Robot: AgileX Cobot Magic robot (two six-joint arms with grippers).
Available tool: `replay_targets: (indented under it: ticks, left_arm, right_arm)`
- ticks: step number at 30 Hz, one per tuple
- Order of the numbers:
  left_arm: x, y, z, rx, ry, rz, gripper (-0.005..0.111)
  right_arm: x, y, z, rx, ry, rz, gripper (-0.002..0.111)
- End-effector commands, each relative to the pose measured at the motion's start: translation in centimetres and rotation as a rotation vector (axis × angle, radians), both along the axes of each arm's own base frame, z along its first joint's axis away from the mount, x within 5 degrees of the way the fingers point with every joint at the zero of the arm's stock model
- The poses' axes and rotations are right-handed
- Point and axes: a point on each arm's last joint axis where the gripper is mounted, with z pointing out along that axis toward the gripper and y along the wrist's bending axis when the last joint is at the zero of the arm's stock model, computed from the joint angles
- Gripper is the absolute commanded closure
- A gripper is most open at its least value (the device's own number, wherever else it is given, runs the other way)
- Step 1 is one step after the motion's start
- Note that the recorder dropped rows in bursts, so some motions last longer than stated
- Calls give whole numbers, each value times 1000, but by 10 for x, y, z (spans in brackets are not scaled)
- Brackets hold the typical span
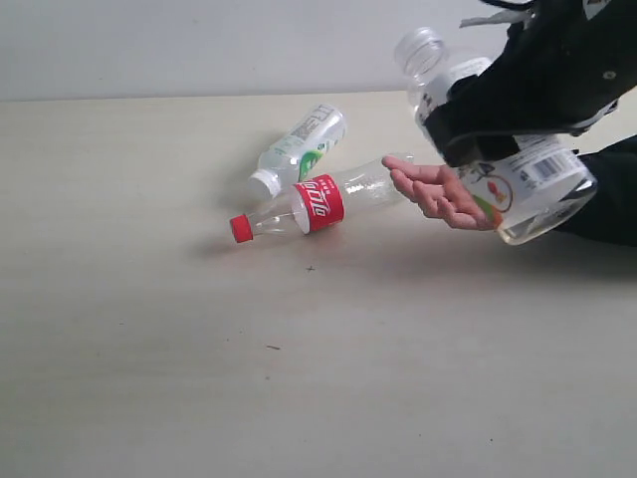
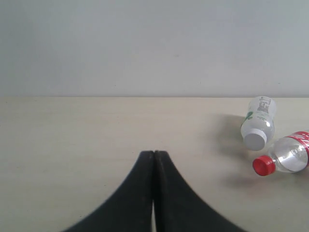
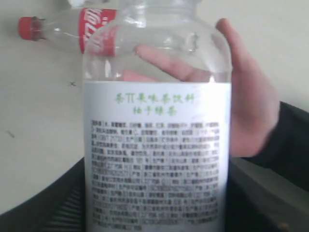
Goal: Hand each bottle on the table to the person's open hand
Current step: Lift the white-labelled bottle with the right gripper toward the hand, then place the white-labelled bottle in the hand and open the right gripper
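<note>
My right gripper [image 1: 498, 124] is shut on the white-labelled bottle [image 1: 518, 174], uncapped and tilted, held just above the person's open hand [image 1: 438, 191]. In the right wrist view that white-labelled bottle [image 3: 157, 145] fills the frame, with the hand [image 3: 248, 96] right behind it. The red-labelled bottle with red cap [image 1: 318, 204] lies on the table [image 1: 199, 349], and the green-white labelled bottle with white cap [image 1: 299, 147] lies behind it. Both show in the left wrist view: the red-capped bottle [image 2: 285, 158] and the white-capped bottle [image 2: 258, 123]. My left gripper [image 2: 154, 153] is shut and empty. No yellow-labelled bottle is in view.
The person's black sleeve [image 1: 612, 194] comes in from the right edge. A pale wall [image 1: 199, 45] rises behind the table's far edge. A few dark specks [image 1: 311, 268] mark the tabletop.
</note>
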Motion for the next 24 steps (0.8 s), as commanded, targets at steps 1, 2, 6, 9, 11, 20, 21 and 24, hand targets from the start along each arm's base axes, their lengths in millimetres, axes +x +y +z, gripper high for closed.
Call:
replay_targets:
  ticks: [1,2,6,9,11,20,21,24]
  left_arm:
    - [0,0,-1,2,-5,0,107]
    - [0,0,-1,2,-5,0,107]
    - [0,0,-1,2,-5,0,107]
    - [0,0,-1,2,-5,0,107]
    - [0,0,-1,2,-5,0,107]
    - [0,0,-1,2,-5,0,107]
    - [0,0,-1,2,-5,0,107]
    - [0,0,-1,2,-5,0,107]
  right_arm:
    - [23,-19,-11,-38,63,-72,108]
    - [28,-23,-17,-42,86,-86,108]
    - [48,-32,-43,-64,152,-138,108]
    - [59,-29,-60,-61,178,-143,108]
    - [64,-25,-69,-39,185,-127,108]
    - [89,-13,-67,11,142,-125,108]
    - [91,-11,-68,21,151,-129,108]
    - [95,-10,-76,14,179,-134,108]
